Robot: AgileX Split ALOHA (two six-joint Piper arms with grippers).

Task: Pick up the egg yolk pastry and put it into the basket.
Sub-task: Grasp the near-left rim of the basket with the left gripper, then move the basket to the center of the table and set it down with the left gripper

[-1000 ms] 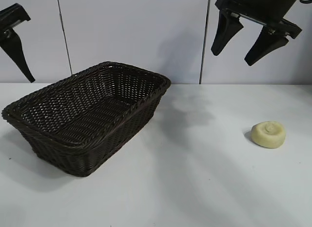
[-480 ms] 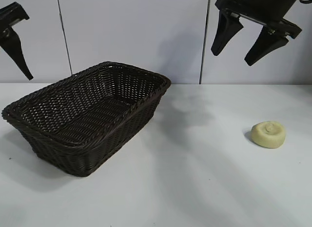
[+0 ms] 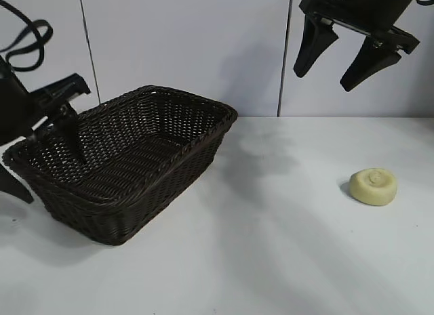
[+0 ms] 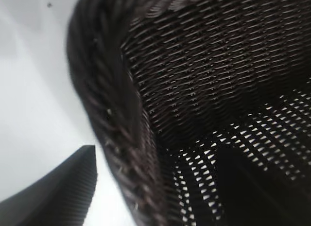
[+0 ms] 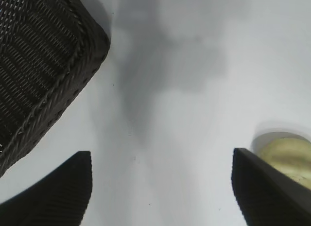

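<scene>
While the small pale yellow round egg yolk pastry (image 3: 373, 186) sits on the white bench (image 3: 285, 247), well apart from the large dark brown woven wicker basket (image 3: 169, 159), the left claw (image 3: 44, 159) straddles the basket's rim, jaws spread, one finger inside. High above the pastry hangs the right claw (image 3: 336, 57), released and empty.

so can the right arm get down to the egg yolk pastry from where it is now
Probably yes. The right gripper hangs open high above the table, and the egg yolk pastry sits in the open below and a little to its side, nothing around it. The basket is well off to the left.
</scene>
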